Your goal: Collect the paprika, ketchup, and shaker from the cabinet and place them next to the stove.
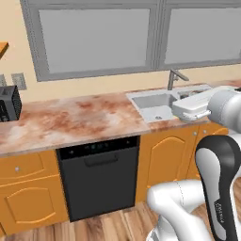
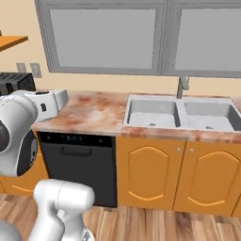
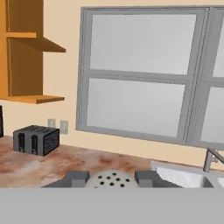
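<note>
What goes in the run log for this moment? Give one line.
tool: shut on shaker | location: in front of counter, away from toaster | sink: right | stove: unseen

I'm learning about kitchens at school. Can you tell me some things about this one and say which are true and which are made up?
1. The fingers are closed on the shaker, whose rounded top has little holes. True.
2. A toaster sits on the counter. True.
3. The sink is full of dishes. False: its basins hold nothing.
4. The dishwasher under the counter is white. False: it is black.
5. The window is above the counter. True.
</note>
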You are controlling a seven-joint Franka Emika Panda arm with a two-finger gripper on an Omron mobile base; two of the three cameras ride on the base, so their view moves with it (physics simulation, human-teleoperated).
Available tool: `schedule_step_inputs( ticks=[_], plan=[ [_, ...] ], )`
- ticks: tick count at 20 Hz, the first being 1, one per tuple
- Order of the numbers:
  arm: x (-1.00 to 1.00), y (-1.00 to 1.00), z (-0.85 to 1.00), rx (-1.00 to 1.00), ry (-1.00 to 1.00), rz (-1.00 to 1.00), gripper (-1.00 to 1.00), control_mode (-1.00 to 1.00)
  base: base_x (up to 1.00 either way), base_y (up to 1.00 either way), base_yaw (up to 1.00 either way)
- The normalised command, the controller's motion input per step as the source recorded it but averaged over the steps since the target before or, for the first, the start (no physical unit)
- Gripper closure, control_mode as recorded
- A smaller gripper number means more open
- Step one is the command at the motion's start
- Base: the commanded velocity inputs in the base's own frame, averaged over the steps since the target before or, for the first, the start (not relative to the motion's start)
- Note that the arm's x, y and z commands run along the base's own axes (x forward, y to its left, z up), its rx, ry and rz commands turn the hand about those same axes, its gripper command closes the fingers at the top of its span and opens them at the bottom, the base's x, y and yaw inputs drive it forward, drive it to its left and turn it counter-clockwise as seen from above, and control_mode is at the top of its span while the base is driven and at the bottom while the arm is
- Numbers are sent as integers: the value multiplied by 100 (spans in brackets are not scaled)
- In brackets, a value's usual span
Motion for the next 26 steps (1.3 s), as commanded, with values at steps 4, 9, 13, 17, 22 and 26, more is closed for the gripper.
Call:
schedule_step_inputs(
  ticks=[4, 9, 13, 17, 22, 26],
  plan=[
    [0, 0, 0, 0, 0, 0, 100, 100, -32, 9, 53],
    [0, 0, 0, 0, 0, 0, 100, 100, -21, 16, 54],
    [0, 0, 0, 0, 0, 0, 100, 100, -15, 20, 53],
    [0, 0, 0, 0, 0, 0, 100, 100, -4, 22, 54],
    [0, 0, 0, 0, 0, 0, 100, 100, 0, 27, 53],
    [0, 0, 0, 0, 0, 0, 100, 100, 5, 29, 53]
  ],
)
